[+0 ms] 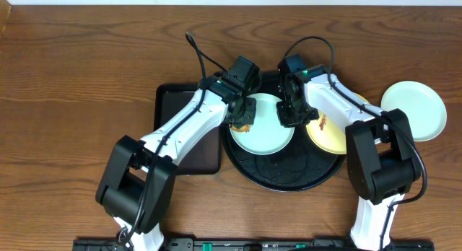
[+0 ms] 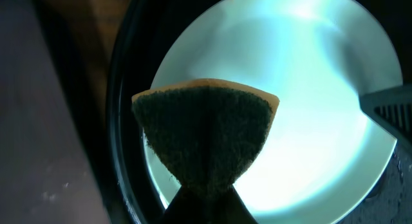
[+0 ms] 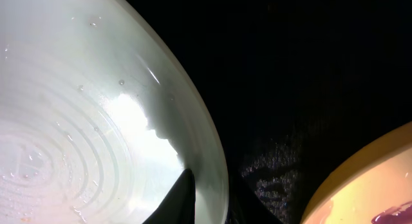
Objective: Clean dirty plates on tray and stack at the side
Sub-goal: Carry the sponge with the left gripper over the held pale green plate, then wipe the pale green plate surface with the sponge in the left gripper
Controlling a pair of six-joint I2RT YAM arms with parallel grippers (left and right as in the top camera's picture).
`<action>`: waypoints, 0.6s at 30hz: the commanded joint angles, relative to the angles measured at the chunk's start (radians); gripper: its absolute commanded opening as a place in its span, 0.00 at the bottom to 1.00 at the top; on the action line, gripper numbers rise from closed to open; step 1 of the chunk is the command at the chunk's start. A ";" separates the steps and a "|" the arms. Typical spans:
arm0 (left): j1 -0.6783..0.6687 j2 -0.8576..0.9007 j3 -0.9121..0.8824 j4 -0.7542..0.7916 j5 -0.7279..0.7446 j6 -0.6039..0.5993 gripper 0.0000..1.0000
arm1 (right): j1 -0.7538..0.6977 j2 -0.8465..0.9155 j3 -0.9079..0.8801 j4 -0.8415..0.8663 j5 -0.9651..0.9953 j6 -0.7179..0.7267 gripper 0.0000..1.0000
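Step in hand: scrubbing the mint plate (image 1: 266, 134), which lies in the round tray (image 1: 289, 180) at its 9 to 10 o'clock.

Left gripper (image 1: 242, 121): pressed together on a sponge (image 2: 206, 137), green scouring face towards the plate's 9 o'clock edge. Contact not certain.

Right gripper (image 1: 291, 115): pinching the same plate's rim at 3 o'clock, apparently steadying it. One finger (image 3: 180, 198) shows inside the rim.

Yellow plate (image 1: 333, 134): at the tray's 2 o'clock, smeared, not yet cleaned.

Second mint plate (image 1: 413, 110): on the table beyond the tray at 3 o'clock. Judged the start of the stack.

Next move calls for sweeping the sponge across the plate while the rim hold stops it sliding, then carrying it over onto the side plate.
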 commanded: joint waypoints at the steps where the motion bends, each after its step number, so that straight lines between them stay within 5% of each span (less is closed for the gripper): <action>1: 0.001 0.019 -0.017 0.021 -0.006 -0.011 0.07 | 0.008 -0.018 -0.009 0.004 0.010 -0.015 0.15; 18: 0.002 0.148 -0.019 0.092 -0.006 -0.002 0.07 | 0.008 -0.018 -0.009 0.003 0.010 -0.015 0.13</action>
